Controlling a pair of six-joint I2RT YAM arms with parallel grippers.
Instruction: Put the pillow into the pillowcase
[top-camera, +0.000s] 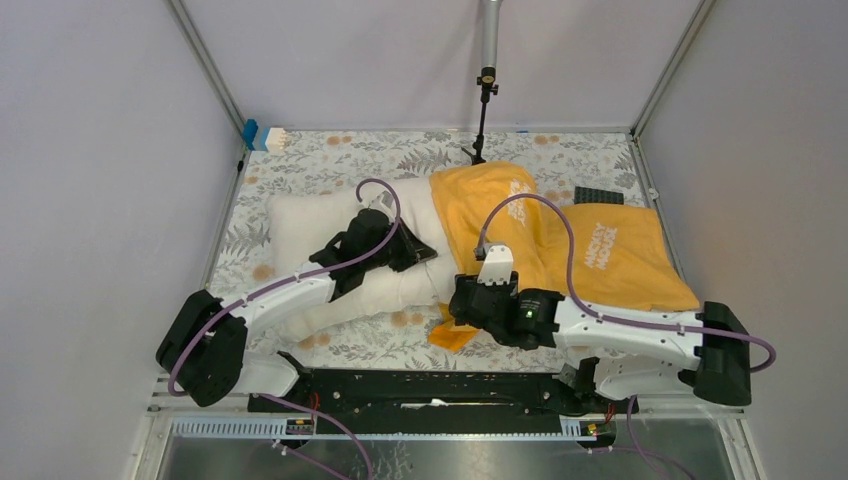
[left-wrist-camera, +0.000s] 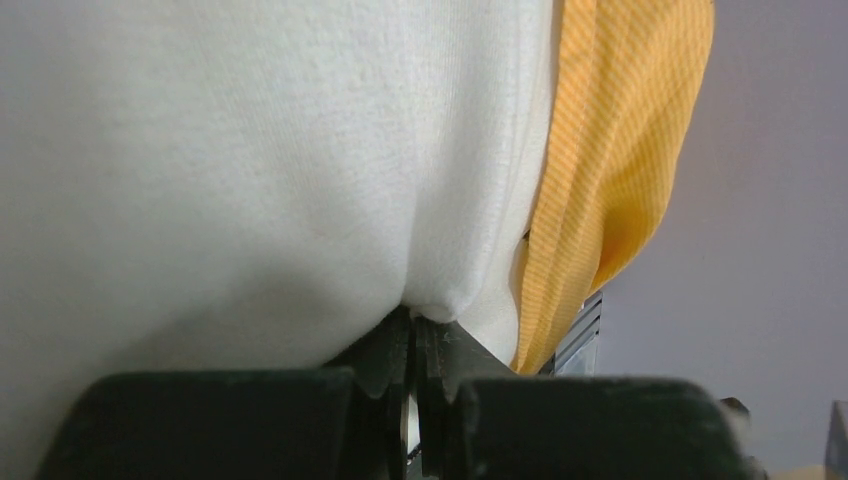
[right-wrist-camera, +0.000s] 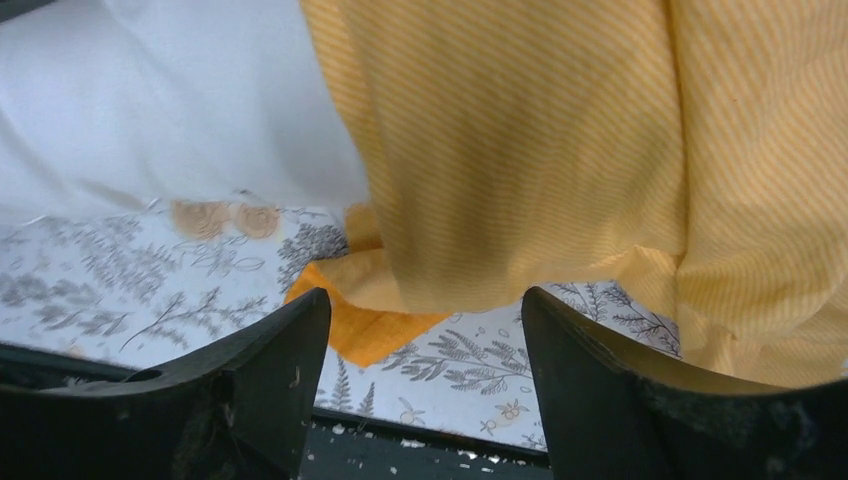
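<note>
plump white pillow (top-camera: 300, 225), one end inside wrinkled orange pillowcase (top-camera: 610, 255), left gripper (left-wrist-camera: 415, 325) pinching pillow fabric, right gripper (right-wrist-camera: 425, 300) released, empty

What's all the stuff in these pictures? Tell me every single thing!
Plump white fabric pillow: one, white, left of middle, right end inside the pillowcase.
Floppy orange-yellow cloth pillowcase: one, orange-yellow with white lettering, right of middle.
Leaf-patterned table cover: one, white and grey with orange flowers, under everything.
Ridged flat block: one, black, far right, behind the pillowcase.
Small box: one, blue and white, far left corner.
Thin pole with clamp: one, grey and black, far middle edge.
Left gripper: one, black, pinched shut on the pillow.
Right gripper: one, black, open, at the pillowcase's near edge.
</note>
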